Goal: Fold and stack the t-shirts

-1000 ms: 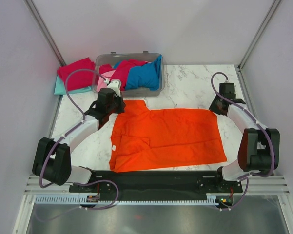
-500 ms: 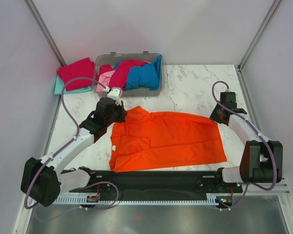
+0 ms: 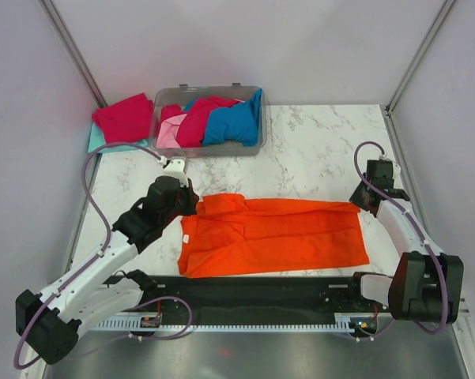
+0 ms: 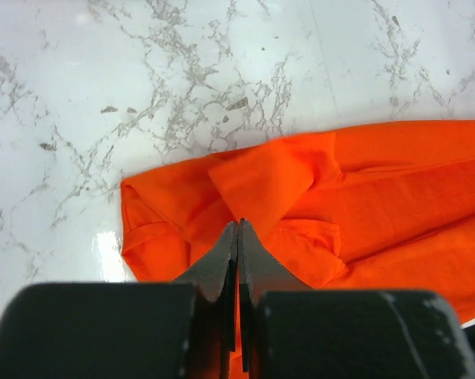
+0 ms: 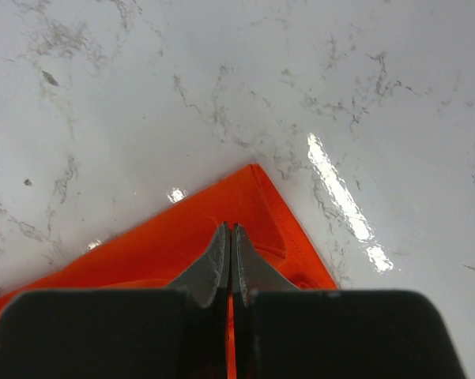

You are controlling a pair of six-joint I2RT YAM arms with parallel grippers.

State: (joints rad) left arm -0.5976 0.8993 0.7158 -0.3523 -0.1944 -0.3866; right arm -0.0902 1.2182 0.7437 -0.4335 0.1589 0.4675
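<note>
An orange t-shirt [image 3: 284, 237] is being folded lengthwise.
Left gripper [image 4: 238, 225] and right gripper [image 5: 231, 229] are pinching its far edge; pulling evenly should keep the fold straight.

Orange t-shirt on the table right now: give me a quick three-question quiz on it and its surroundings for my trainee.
1. True or false: the left hand and the right hand are both shut on the orange t-shirt.
2. Which one lies on the teal shirt beside the bin? A blue shirt, B red shirt, C pink shirt.
3. How many shirts lie on the table between the two arms?
Key: 1 true; 2 B; 3 one.
</note>
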